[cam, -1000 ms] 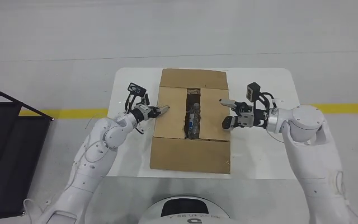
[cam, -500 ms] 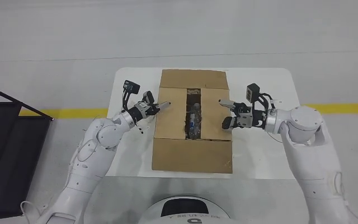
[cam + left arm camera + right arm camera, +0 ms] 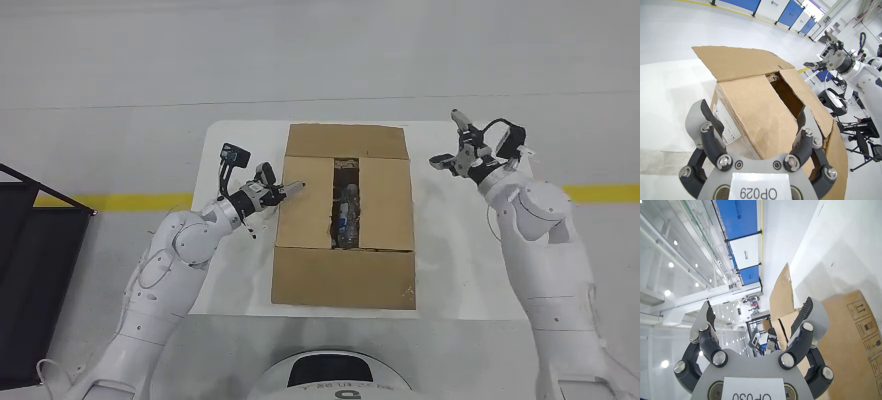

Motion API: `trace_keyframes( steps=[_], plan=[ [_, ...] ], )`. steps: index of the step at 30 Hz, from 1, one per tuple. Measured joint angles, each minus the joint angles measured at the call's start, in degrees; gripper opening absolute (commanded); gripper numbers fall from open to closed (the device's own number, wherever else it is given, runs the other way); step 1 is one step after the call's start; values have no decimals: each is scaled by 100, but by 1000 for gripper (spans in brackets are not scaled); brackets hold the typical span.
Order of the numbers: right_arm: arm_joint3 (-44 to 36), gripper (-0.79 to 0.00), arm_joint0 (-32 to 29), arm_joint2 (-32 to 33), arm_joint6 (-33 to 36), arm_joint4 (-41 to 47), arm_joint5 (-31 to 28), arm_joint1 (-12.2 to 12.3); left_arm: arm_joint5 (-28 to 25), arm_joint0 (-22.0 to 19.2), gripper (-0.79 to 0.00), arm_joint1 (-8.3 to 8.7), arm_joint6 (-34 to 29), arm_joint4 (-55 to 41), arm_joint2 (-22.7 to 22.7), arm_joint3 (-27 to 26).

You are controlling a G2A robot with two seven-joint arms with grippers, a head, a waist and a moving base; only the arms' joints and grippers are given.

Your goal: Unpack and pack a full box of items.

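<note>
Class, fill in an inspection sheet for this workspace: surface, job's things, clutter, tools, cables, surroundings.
Surface: white table, carrying one box.
Job's things: cardboard box mid-table, top flaps parted by a gap; items inside, a plastic bottle among them.
Clutter: nothing seen.
Tools: left tool open at the box's left flap; right tool open, empty, apart from the box.
Cables: dark loop at the right wrist.
Surroundings: grey floor, yellow line, black frame at one edge.
</note>
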Motion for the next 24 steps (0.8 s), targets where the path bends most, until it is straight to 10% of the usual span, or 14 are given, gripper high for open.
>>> trace_keyframes(
  steps=[11,24],
  plan=[
    [2663,0,1686,-1284,-379,192,-406,-388,0,0,0,0,0,0,0,0],
    [3566,0,1936,-972,2184,1511,-1355,-427,0,0,0,0,0,0,0,0]
  ],
)
